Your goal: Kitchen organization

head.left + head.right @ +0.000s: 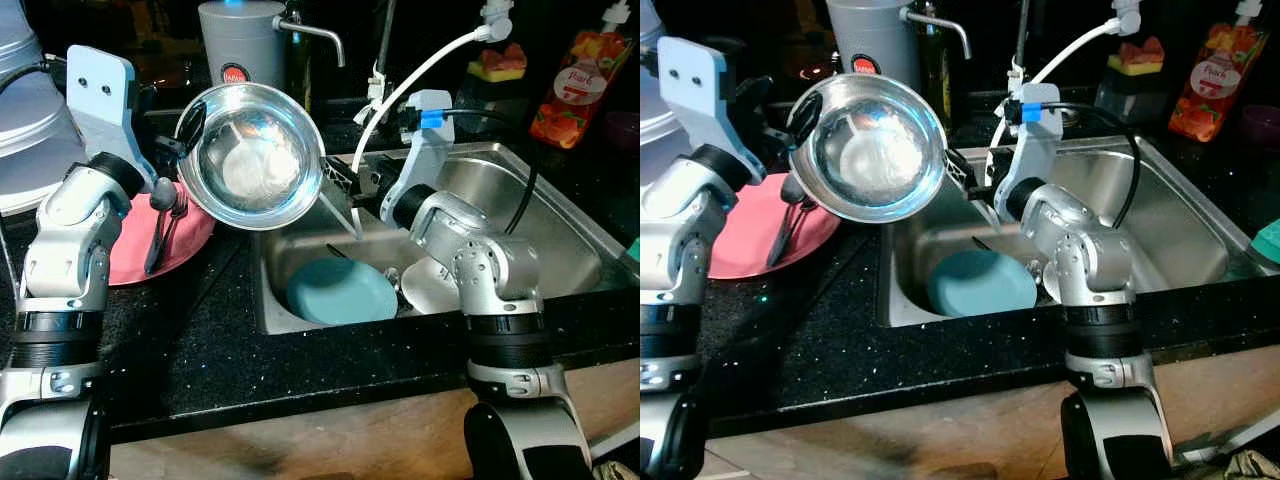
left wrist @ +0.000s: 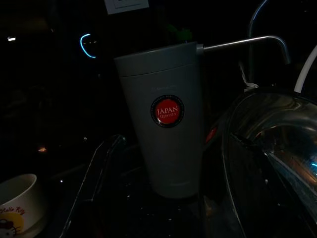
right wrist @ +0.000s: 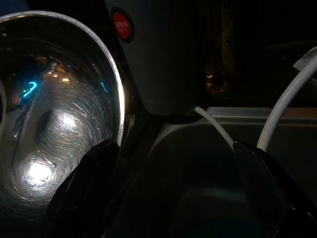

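A steel bowl point(image 1: 255, 155) hangs tilted in the air over the sink's left edge, its inside facing me. My left gripper point(image 1: 188, 128) stands open at its left rim. The bowl's shiny wall point(image 2: 267, 158) sits close in the left wrist view. My right gripper point(image 1: 340, 185) stands open at the bowl's right rim. In the right wrist view one finger point(image 3: 84, 188) overlaps the bowl point(image 3: 54, 114) and the other point(image 3: 267, 183) is well clear of it. A teal plate point(image 1: 340, 290) lies in the sink point(image 1: 560, 210).
On the counter at the left, a pink plate point(image 1: 125, 260) holds a fork point(image 1: 170, 225). A grey dispenser point(image 1: 240, 40) with a spout stands behind the bowl. A white hose point(image 1: 420, 75), a soap bottle point(image 1: 580, 85) and a sponge point(image 1: 498, 62) line the back. A white mug point(image 2: 17, 198) sits nearby.
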You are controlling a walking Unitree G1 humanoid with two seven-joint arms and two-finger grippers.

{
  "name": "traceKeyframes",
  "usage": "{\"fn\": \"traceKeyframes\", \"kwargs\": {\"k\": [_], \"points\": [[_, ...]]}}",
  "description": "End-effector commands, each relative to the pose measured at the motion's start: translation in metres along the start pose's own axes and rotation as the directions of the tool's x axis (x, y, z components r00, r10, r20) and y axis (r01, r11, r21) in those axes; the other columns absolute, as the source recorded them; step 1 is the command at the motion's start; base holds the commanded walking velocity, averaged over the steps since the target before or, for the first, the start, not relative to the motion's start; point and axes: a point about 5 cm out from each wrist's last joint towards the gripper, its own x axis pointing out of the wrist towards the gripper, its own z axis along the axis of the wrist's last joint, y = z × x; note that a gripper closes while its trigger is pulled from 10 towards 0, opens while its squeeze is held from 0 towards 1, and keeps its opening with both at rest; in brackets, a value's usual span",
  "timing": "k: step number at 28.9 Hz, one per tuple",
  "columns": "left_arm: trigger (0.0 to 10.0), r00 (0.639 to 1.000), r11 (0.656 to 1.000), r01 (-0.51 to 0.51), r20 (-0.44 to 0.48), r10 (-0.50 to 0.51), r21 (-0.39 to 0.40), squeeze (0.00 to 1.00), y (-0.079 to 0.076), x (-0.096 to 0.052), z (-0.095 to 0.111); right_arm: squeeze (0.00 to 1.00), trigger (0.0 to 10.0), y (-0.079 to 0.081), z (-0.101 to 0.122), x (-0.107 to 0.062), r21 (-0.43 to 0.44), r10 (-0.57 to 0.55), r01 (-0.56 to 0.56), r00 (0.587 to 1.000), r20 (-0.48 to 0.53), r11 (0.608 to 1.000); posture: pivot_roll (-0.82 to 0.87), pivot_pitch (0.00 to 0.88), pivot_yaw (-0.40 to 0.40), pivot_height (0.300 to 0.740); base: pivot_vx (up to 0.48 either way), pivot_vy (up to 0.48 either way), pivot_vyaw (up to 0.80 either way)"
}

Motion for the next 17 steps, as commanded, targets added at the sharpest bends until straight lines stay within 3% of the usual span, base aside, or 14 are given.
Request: {"fn": "traceKeyframes", "kwargs": {"k": [1, 17], "points": [[0.0, 0.996, 0.999, -0.032, 0.079, 0.032, -0.012, 0.00, 0.009, 0.000, 0.014, 0.00, 10.0, -0.017, -0.007, -0.003, 0.021, -0.084, 0.085, 0.996, -0.042, 0.996, 0.01, 0.000, 0.005, 0.740, 0.000, 0.000, 0.00], [0.0, 0.995, 0.999, -0.047, 0.083, 0.047, -0.003, 0.00, 0.015, 0.000, 0.016, 0.00, 10.0, -0.037, 0.002, -0.009, 0.014, -0.135, 0.135, 0.991, -0.028, 0.991, 0.02, 0.000, 0.008, 0.740, 0.000, 0.000, 0.00]]}}
